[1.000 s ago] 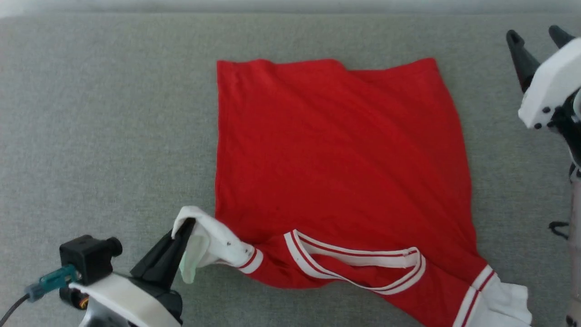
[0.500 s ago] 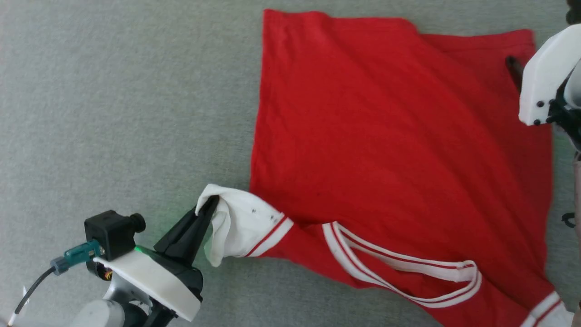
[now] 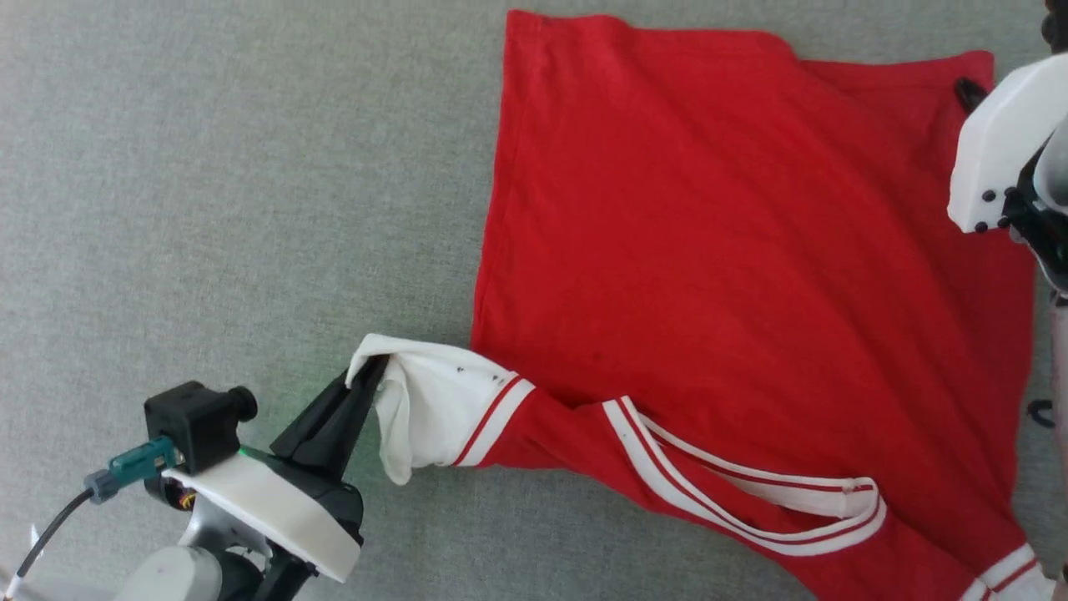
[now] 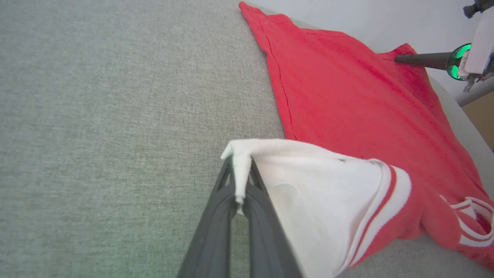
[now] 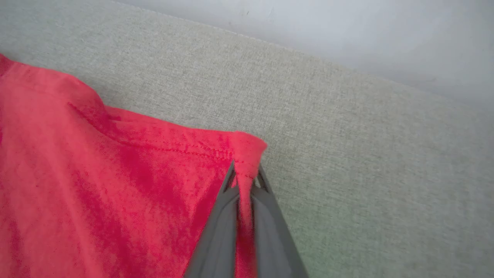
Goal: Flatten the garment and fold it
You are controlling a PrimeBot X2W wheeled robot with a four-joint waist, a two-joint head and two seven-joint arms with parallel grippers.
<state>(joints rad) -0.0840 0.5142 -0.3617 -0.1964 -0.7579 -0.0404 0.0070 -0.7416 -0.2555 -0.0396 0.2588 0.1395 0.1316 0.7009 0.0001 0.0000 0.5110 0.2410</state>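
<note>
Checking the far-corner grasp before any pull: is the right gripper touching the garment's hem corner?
Touching. The right wrist view shows the right gripper shut on the garment, with the red hem corner pinched between its jaws.

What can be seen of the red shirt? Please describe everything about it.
The red shirt is a soft knit jersey lying plain side up, spread but wrinkled, on the grey fabric surface. It has white short sleeves and a white-striped neck trim near the bottom of the head view. The left gripper is shut on one white sleeve, its edge held up; the right gripper is shut on a far hem corner.
</note>
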